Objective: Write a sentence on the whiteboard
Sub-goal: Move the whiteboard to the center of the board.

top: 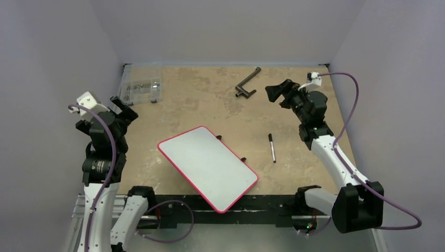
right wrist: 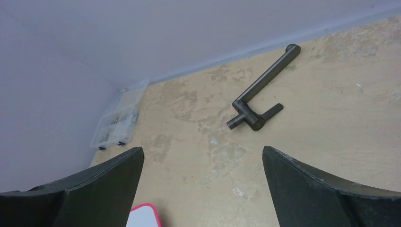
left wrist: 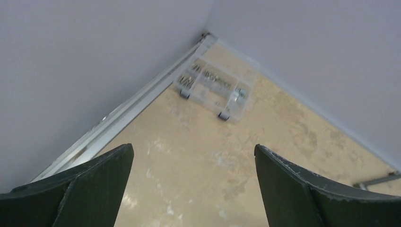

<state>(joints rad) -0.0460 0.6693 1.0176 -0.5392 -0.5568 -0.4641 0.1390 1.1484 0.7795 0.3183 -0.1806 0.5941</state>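
The whiteboard lies flat and slanted at the near middle of the table, white with a red-pink rim; its face is blank, no sentence shows on it. One corner of it shows in the right wrist view. A black marker lies on the table to the right of the board. My left gripper is open and empty, raised at the left, away from the board. In its wrist view it faces the far left corner. My right gripper is open and empty, raised at the far right. In its wrist view it faces the far table.
A dark metal crank handle lies at the far middle, also in the right wrist view. A clear plastic parts box sits in the far left corner, also in the left wrist view. Grey walls enclose the table.
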